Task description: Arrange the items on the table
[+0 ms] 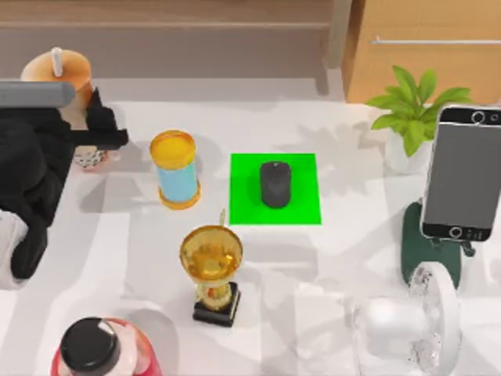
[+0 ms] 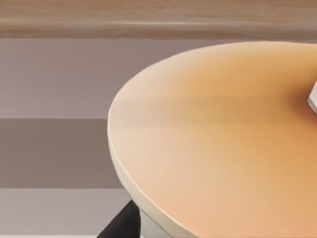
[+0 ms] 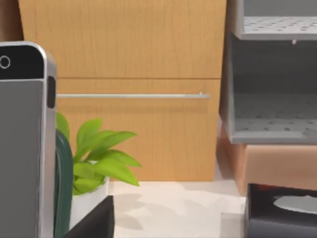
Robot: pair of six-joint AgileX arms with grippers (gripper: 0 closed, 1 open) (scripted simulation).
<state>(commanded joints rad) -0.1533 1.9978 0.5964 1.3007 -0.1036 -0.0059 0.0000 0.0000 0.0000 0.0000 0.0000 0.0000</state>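
Observation:
The tan bubble-tea cup [image 1: 56,72] with its white straw stands at the table's [image 1: 329,266] far left. My left gripper [image 1: 100,125] is shut on its lower body, and its lid [image 2: 218,134] looms close in the left wrist view. The black mouse [image 1: 275,184] lies on a green mat [image 1: 301,188] at mid-table. The smartphone [image 1: 463,172] stands upright on a dark green stand [image 1: 427,254] at the right, and its edge [image 3: 25,148] is near my right gripper [image 3: 94,223]. The white fan [image 1: 415,329] sits at the front right.
A blue can with a yellow lid [image 1: 176,168] stands left of the mat. A gold trophy [image 1: 211,266] is in front of it, and a red bottle with a black cap [image 1: 94,348] at the front left. A potted plant [image 1: 411,110] sits behind the smartphone. A black box [image 3: 280,213] lies further off.

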